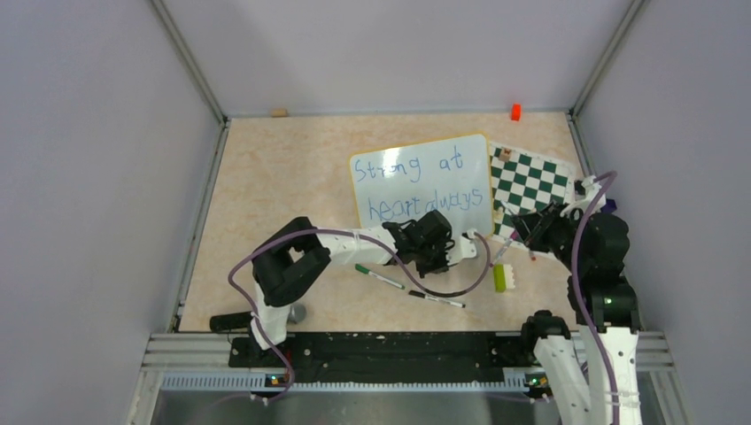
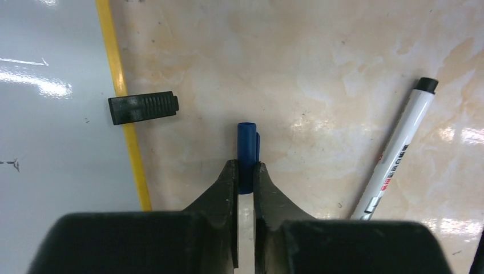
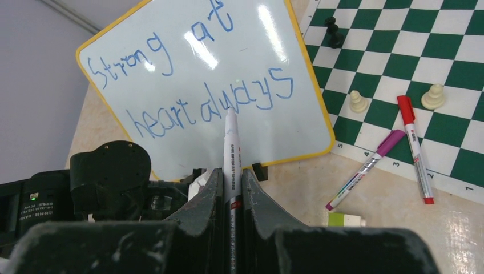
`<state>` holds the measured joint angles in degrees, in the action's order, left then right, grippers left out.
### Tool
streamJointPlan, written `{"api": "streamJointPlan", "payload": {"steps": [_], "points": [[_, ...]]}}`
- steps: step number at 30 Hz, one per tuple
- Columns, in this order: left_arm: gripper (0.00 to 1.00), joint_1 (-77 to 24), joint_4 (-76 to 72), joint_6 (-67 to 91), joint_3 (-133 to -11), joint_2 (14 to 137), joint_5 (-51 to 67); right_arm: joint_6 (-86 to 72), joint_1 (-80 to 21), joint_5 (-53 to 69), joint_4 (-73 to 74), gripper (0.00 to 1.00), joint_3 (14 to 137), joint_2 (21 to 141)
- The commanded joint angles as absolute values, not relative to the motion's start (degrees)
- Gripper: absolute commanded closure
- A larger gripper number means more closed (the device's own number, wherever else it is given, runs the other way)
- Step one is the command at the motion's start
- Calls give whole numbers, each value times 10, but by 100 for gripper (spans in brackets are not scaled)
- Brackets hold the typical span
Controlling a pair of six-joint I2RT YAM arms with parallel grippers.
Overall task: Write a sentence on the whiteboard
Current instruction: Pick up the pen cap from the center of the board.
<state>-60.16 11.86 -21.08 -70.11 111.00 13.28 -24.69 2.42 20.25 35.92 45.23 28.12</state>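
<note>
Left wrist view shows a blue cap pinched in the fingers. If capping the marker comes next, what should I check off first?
1. Writing done: ok. The sentence fills two blue lines on the whiteboard.
2. Hold of the left gripper on the blue cap: ok, shut on it.
3. Hold of the right gripper on the marker: ok, shut, tip towards the board.
4. Cap lined up with the marker tip: cannot tell, too small in the top view.
5. The loose pen out of the way: ok, it lies apart from the cap.
</note>
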Motion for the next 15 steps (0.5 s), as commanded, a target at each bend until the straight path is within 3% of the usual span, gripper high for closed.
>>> {"api": "streamJointPlan", "payload": {"steps": [1,9,15], "points": [[100,-604,137,-200,-714,1117,148,-252,26,171,364,100,481,270],[100,-593,40,-179,-581,998,165,-274,26,236,383,100,449,270],[100,-582,-31,-171,-489,911,148,-275,26,419,361,100,385,308]]}}
